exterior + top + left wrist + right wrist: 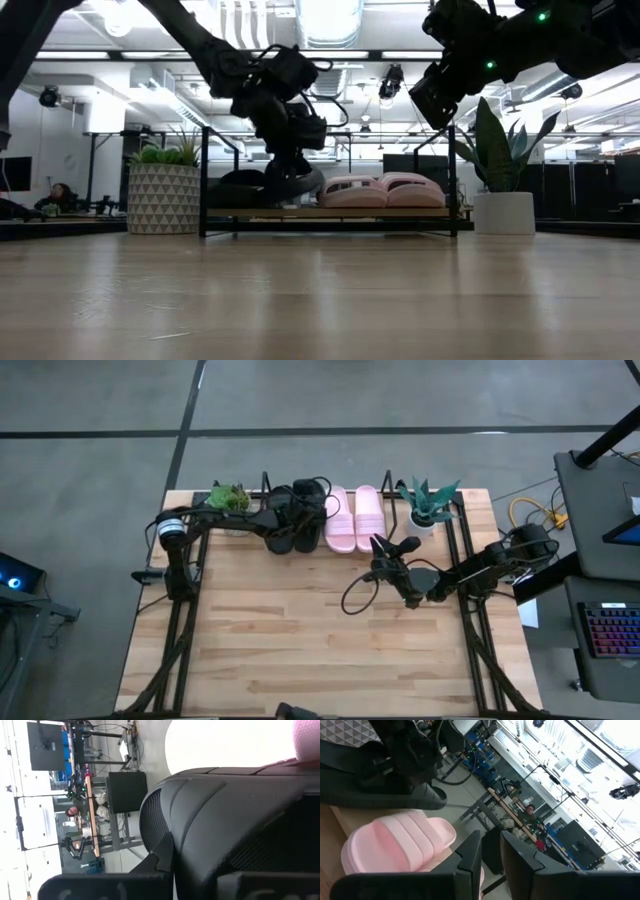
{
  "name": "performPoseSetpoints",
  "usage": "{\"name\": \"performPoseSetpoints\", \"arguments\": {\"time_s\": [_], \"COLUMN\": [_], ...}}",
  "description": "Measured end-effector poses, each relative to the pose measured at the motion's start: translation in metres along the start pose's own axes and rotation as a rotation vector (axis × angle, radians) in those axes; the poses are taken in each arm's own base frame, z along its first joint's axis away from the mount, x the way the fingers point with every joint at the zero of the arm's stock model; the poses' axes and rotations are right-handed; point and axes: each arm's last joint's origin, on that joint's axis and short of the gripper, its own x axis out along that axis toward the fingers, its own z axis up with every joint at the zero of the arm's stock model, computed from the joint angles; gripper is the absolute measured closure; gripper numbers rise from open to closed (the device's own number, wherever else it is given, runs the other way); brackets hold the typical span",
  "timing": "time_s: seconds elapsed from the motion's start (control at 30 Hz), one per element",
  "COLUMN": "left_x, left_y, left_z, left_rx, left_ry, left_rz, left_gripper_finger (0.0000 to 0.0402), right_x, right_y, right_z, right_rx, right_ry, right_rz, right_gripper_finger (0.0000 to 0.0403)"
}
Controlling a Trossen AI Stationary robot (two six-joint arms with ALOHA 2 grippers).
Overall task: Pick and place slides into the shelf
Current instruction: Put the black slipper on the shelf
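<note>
The shelf (pixel 390 510) stands at the table's far edge between two potted plants. Two pink slides (pixel 355 520) (pixel 385 190) lie on its right half, and one black slide (pixel 282 535) (pixel 240 185) lies at its left end. My left gripper (pixel 298 518) (pixel 290 160) reaches down onto the second black slide (pixel 312 515) (pixel 297 185) (pixel 240 810), right beside the pink pair. My right gripper (pixel 392 550) (pixel 440 95) (pixel 490 850) hangs slightly open in the air, near of the shelf's right part and touching nothing. My left gripper is shut on the black slide's upper middle (pixel 200 865), one finger (pixel 110 885) on each side of it. It comes from above, slanting in from the table's left. The slide sits on the shelf's wooden board, its near end (pixel 300 190) at the shelf's front. The fingers hide the exact contact.
A potted plant in a patterned pot (pixel 228 497) (pixel 160 195) stands left of the shelf and one in a white pot (pixel 430 505) (pixel 505 210) stands right of it. A cable loop (pixel 355 595) hangs from the right arm. Bare wood lies toward the near edge.
</note>
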Motion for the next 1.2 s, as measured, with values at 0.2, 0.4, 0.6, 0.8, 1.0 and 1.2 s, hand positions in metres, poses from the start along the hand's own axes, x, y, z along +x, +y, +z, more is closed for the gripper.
{"name": "performPoseSetpoints", "arguments": {"time_s": [0.2, 0.4, 0.6, 0.8, 1.0, 1.2], "left_x": [0.008, 0.020, 0.027, 0.025, 0.022, 0.021], "left_y": [-0.009, -0.016, -0.012, -0.005, -0.001, -0.002], "left_z": [0.002, 0.009, 0.017, 0.018, 0.016, 0.015], "left_rx": [0.021, 0.067, 0.102, 0.047, 0.019, -0.009], "left_ry": [0.023, 0.097, 0.139, 0.115, 0.087, 0.087], "left_rz": [-0.012, -0.002, -0.030, -0.097, -0.154, -0.167], "left_gripper_finger": [0.0401, 0.0401, 0.0401, 0.0396, 0.0329, 0.0225], "right_x": [0.000, 0.000, 0.000, 0.000, 0.000, 0.000], "right_y": [0.000, 0.000, 0.000, 0.000, 0.000, 0.000], "right_z": [0.000, 0.001, 0.001, 0.001, 0.001, 0.001], "right_rx": [0.001, 0.003, 0.003, 0.003, 0.003, 0.011], "right_ry": [0.000, -0.001, -0.001, -0.001, -0.001, -0.001], "right_rz": [0.000, 0.000, 0.000, 0.000, 0.000, 0.000], "right_gripper_finger": [0.0339, 0.0339, 0.0339, 0.0339, 0.0339, 0.0339]}}
